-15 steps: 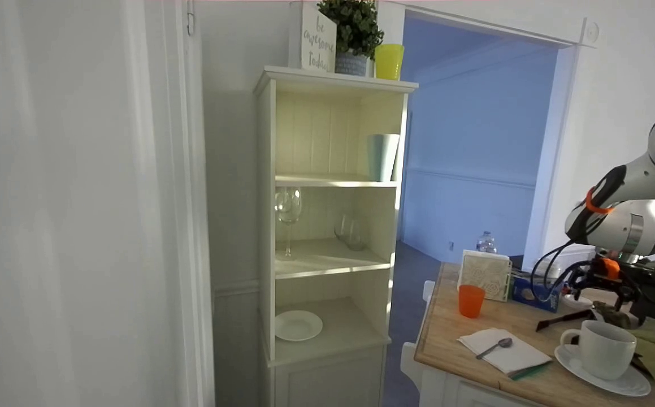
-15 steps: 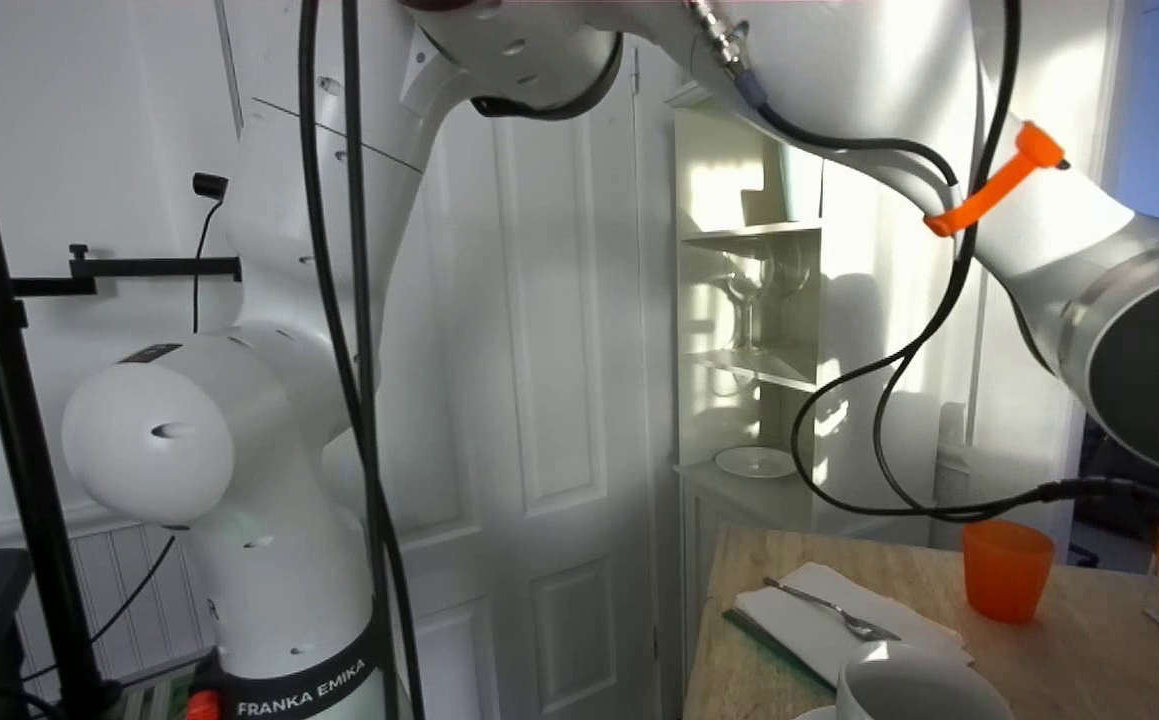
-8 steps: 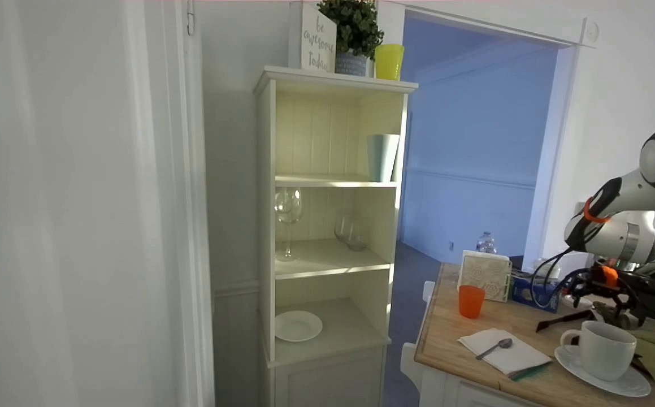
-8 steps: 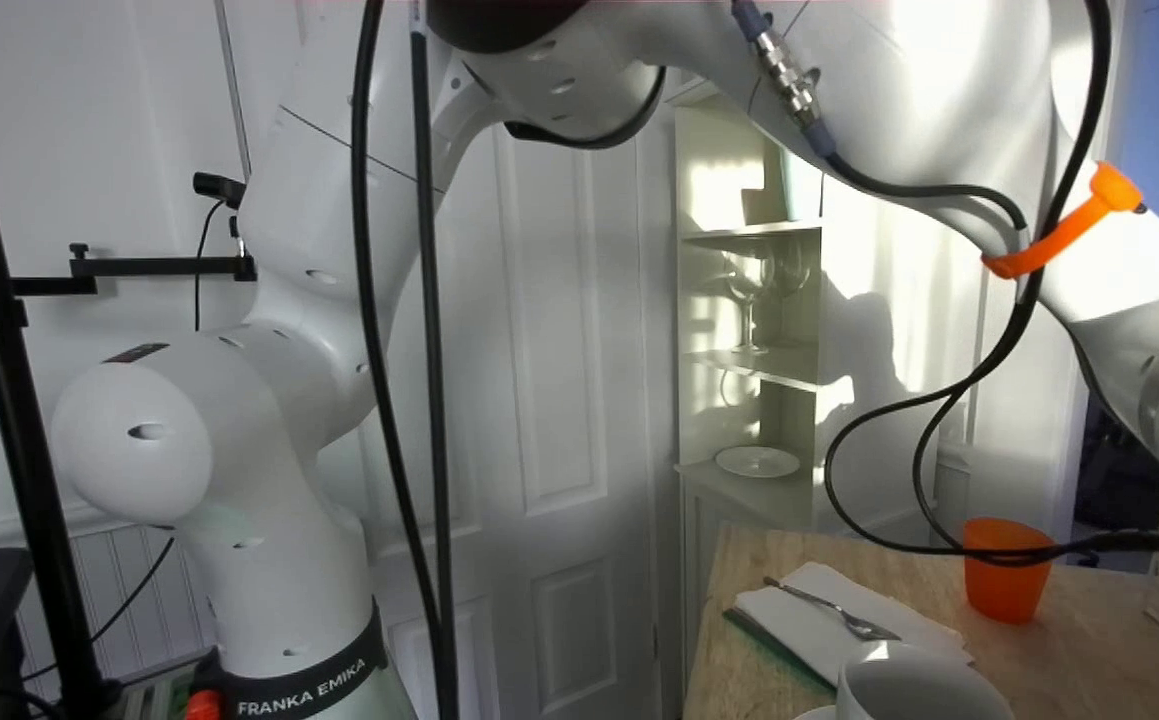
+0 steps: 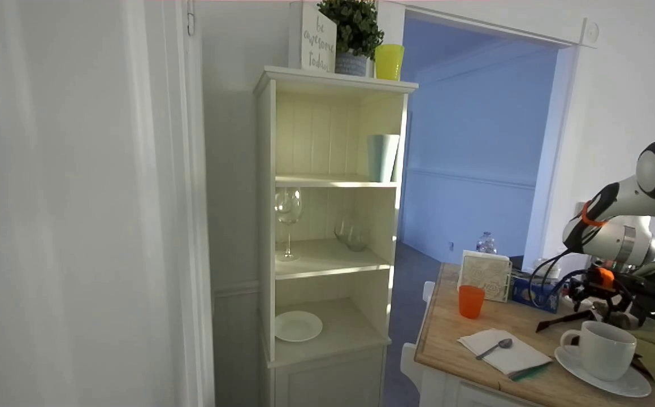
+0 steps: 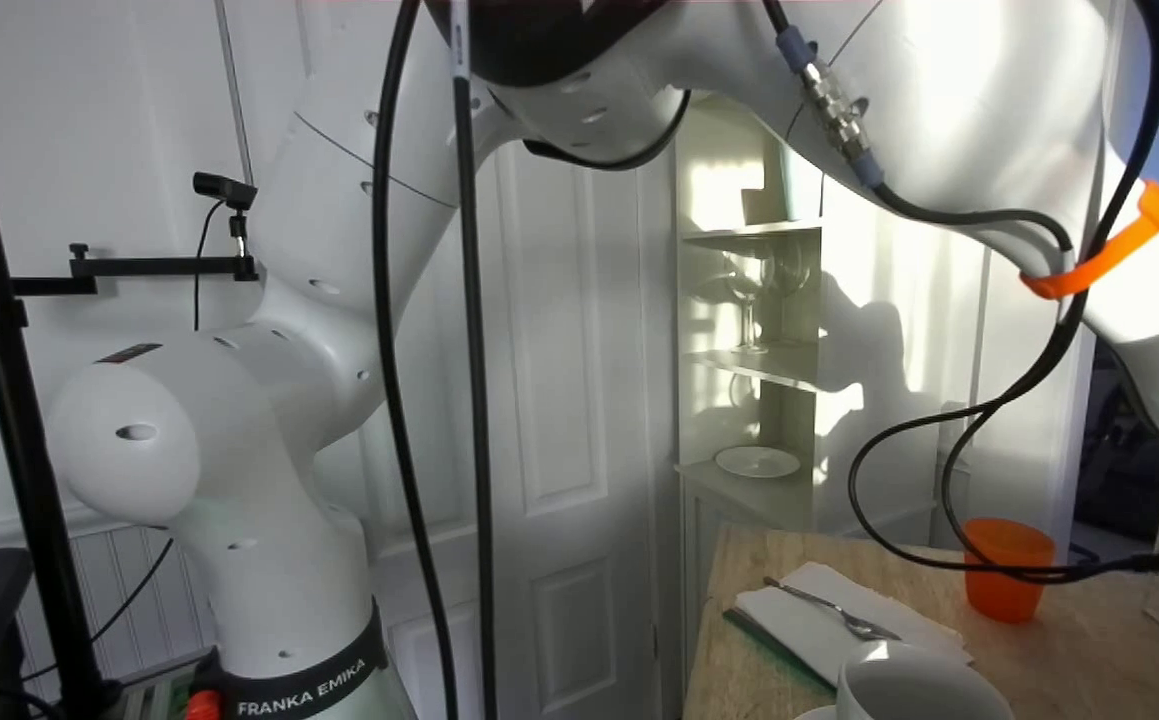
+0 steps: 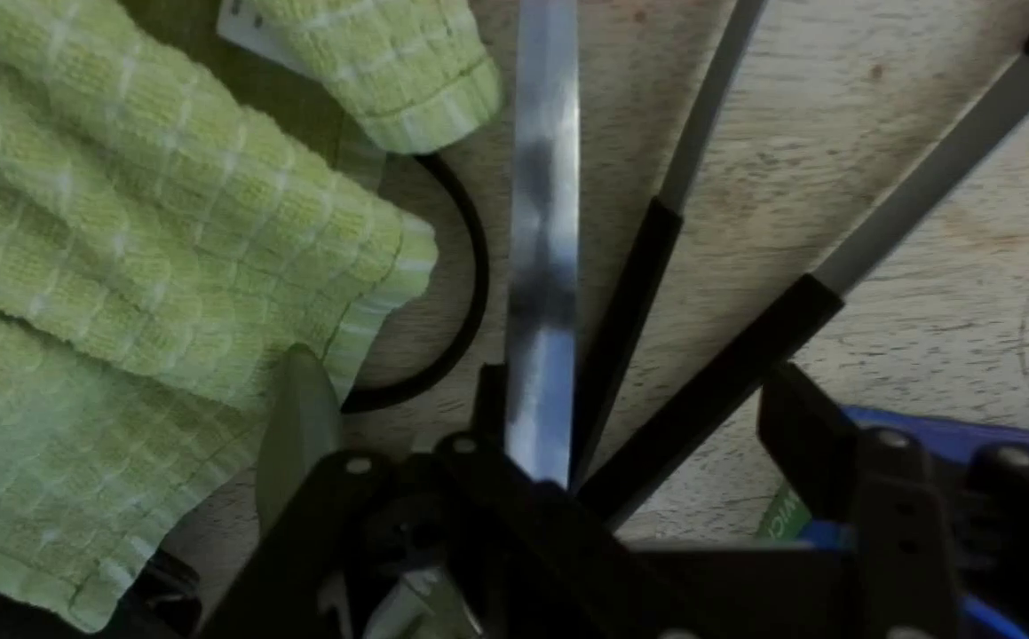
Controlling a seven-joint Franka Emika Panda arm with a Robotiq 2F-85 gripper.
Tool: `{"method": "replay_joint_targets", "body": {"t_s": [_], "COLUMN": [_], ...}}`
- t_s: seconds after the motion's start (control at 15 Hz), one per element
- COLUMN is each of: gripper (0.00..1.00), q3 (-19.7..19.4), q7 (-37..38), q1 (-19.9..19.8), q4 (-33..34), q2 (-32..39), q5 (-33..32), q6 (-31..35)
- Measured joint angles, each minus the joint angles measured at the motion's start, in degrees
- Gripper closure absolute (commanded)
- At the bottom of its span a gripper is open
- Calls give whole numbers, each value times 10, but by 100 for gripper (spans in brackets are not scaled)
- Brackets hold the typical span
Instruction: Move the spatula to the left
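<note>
Your arm (image 5: 610, 240) has come down since the earlier frame, bringing the gripper (image 7: 638, 382) lower over the wooden top (image 5: 449, 328), beyond the white cup (image 5: 607, 350), which hasn't shifted. Your fingers stand spread, pinching nothing: in the wrist view a slim utensil (image 7: 659, 231) and a thicker black-handled tool (image 7: 825, 288) show in the gap between them, and a shiny strip (image 7: 542, 222) passes just beside the left finger. Which of these is the spatula isn't certain; the thicker black-handled tool looks likeliest to me, lying on the wood to the right of the green towel (image 7: 212, 231) in that view. A dark flat end (image 5: 562, 320) pointing left in an exterior view is probably its far tip. As I judge it, you have the approach nearly finished and nothing else: closing on the handle, shifting the tool left and letting go all remain. Whether your fingertips are down level with the handle, you can't tell from these views.
</note>
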Motion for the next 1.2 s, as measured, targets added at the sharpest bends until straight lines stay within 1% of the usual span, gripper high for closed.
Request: {"method": "replay_joint_targets", "body": {"t_s": [0.07, 0.2, 0.27, 0.33, 0.4, 0.47, 0.6, 0.67, 0.73, 0.87, 1.07, 1.2], "gripper": [37, 42, 42, 44, 42, 46, 50, 54, 48, 46, 37, 40], "q3": [0, 0, 0, 0, 0, 0, -1, -1, -1, -2, -6, -10], "q7": [0, 0, 0, 0, 1, 1, 1, 1, 1, 2, 6, 11], "q1": [-1, -3, -4, -5, -6, -6, -7, -7, -7, -7, -6, -5], "q4": [5, 13, 16, 19, 22, 24, 26, 27, 28, 28, 28, 28], "q2": [4, 9, 11, 13, 15, 17, 20, 20, 20, 20, 20, 20], "q5": [0, 0, 0, 0, 0, -1, -1, -1, -1, -2, -4, -5], "q6": [-1, -5, -7, -9, -10, -11, -14, -15, -17, -19, -22, -22]}}
